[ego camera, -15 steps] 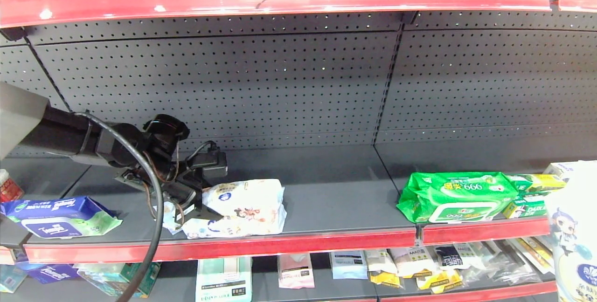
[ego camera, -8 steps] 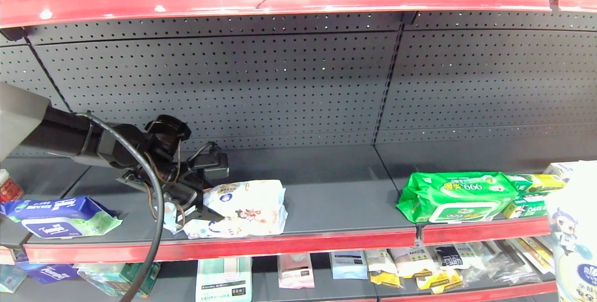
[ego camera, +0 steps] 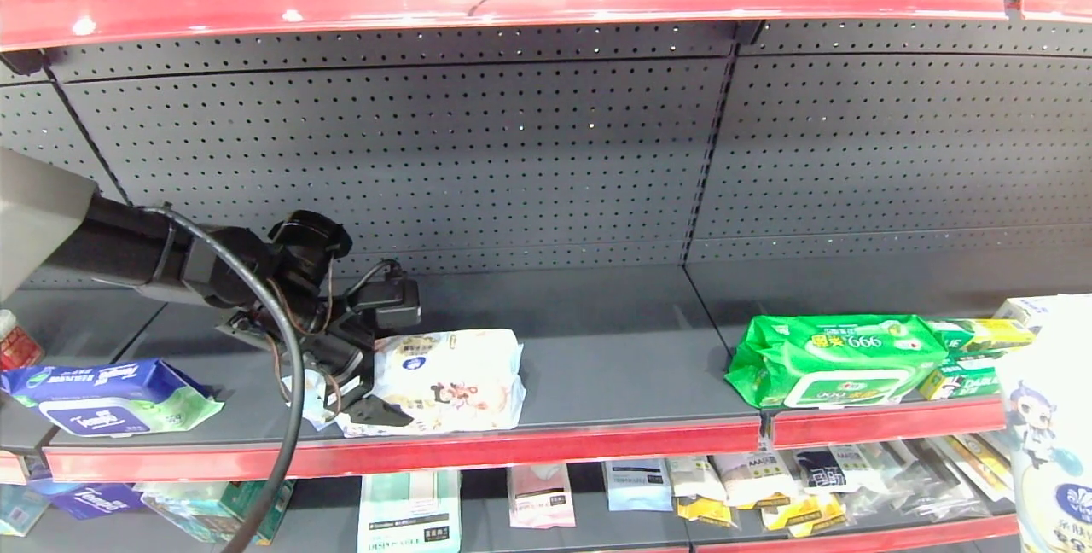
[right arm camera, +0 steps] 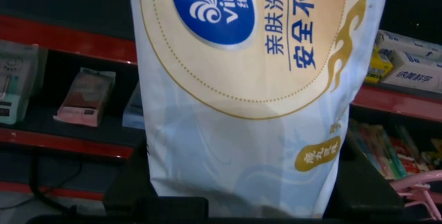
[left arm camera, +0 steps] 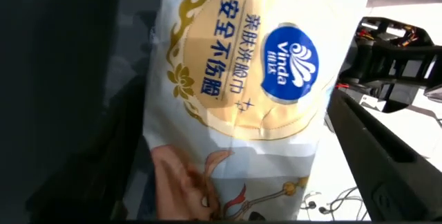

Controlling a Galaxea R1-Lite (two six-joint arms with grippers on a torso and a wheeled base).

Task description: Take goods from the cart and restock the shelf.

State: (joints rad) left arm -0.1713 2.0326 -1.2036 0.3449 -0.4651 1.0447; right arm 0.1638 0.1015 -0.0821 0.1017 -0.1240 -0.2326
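Note:
A white tissue pack [ego camera: 452, 378] with a cartoon print lies flat on the grey shelf [ego camera: 614, 365], close to its red front lip. My left gripper [ego camera: 368, 395] is at the pack's left end, open, one dark finger [ego camera: 384, 412] lying across the near corner. In the left wrist view the pack [left arm camera: 242, 79] sits between the spread fingers [left arm camera: 376, 158]. My right gripper [right arm camera: 242, 189] is shut on a second white pack [right arm camera: 255, 92], which stands upright at the lower right of the head view [ego camera: 1049, 416].
A green wipes pack [ego camera: 836, 357] and small boxes [ego camera: 981, 348] lie on the right shelf section. A blue pack [ego camera: 111, 395] lies at the left. The shelf between the white and green packs is bare. Several small packets [ego camera: 751, 485] fill the shelf below.
My left gripper has opened wider. Its lower finger now shows over the pack's near corner, and the pack has settled flatter on the shelf.

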